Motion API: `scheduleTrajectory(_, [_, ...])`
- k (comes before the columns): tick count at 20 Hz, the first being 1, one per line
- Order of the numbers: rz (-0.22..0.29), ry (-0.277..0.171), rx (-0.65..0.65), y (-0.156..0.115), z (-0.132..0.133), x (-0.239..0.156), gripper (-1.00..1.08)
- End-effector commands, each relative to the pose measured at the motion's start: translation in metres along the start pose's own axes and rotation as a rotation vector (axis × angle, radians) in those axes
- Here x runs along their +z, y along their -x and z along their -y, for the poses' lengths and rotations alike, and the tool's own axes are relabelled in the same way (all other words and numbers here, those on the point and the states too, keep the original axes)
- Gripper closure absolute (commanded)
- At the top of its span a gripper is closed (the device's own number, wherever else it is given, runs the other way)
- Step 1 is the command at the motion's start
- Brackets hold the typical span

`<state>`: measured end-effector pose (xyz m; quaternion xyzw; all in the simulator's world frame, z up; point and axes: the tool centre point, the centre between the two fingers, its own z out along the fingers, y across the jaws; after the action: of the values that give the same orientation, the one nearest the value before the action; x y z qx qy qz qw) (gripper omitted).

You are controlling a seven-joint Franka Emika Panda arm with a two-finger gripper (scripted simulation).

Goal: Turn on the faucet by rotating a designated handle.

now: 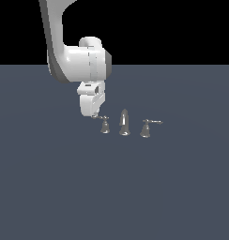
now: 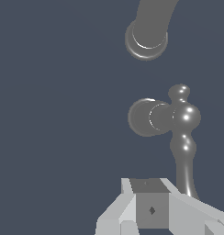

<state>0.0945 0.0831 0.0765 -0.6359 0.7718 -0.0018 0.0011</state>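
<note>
gripper: being held low at the lever tip of the designated handle; opening cannot be told, nothing seen gripped
handle: being seen on exterior view's left of spout
risk: lever tip being slipped past, contact is thin; base being shoved instead
</note>
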Motion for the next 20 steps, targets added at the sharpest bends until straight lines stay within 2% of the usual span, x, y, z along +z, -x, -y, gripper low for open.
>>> scheduleTrajectory(1, [0.000,0.004,-0.004,0.007,-0.011,0.000,1.08])
scheduleTrajectory(3, [0.000,0.004,-0.004,0.008,-0.014,0.000,1.08])
scheduleTrajectory(4, [-0.001,-0.003,0.007,0.000,-0.006,0.000,1.08])
scheduleTrajectory(20, [0.001,0.004,-0.003,-0.005,-0.054,0.000,1.08])
